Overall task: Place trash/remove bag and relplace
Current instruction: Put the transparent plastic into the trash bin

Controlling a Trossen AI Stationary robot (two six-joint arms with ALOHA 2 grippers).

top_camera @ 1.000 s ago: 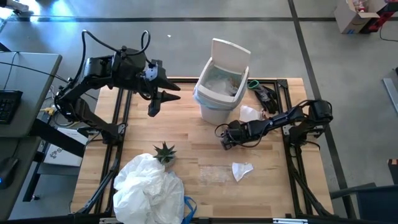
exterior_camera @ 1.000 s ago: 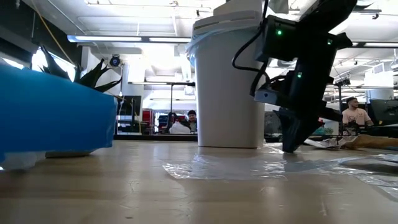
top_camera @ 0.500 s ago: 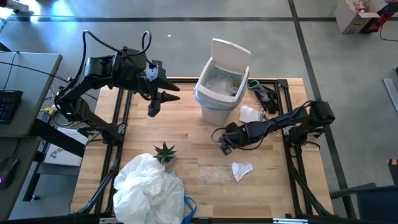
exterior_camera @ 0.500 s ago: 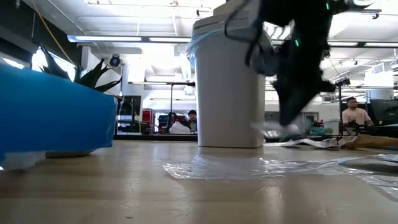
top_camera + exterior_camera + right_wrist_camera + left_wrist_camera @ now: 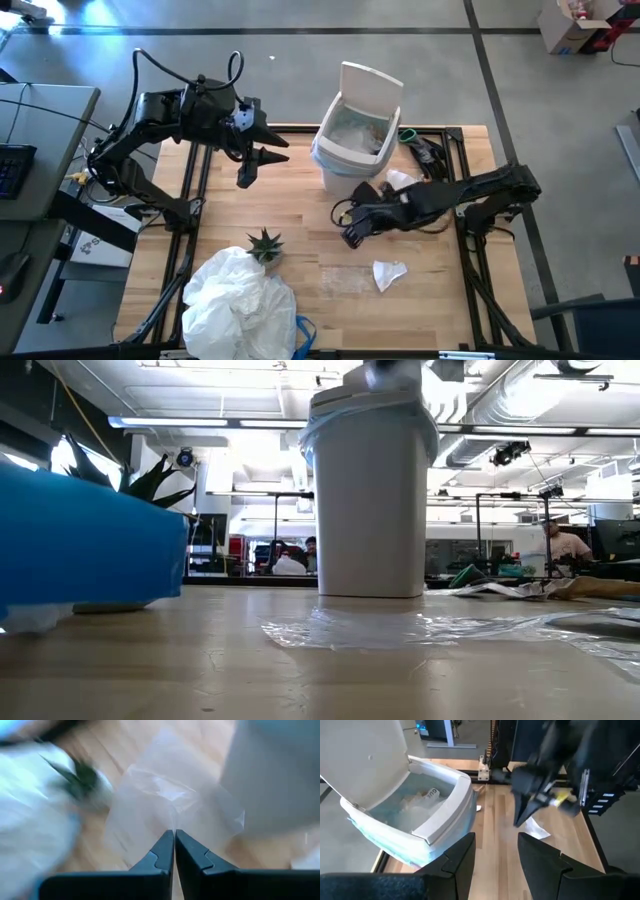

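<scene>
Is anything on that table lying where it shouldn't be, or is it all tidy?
Not tidy. A white paper scrap and a clear plastic wrapper lie loose on the table in front of the white bin, whose lid stands open. A big crumpled white bag sits heaped at the near edge.

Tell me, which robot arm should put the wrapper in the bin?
Probably the right. Its pincer is shut on a clear wrapper beside the white bin; the left pincer hangs open, farther away.
</scene>
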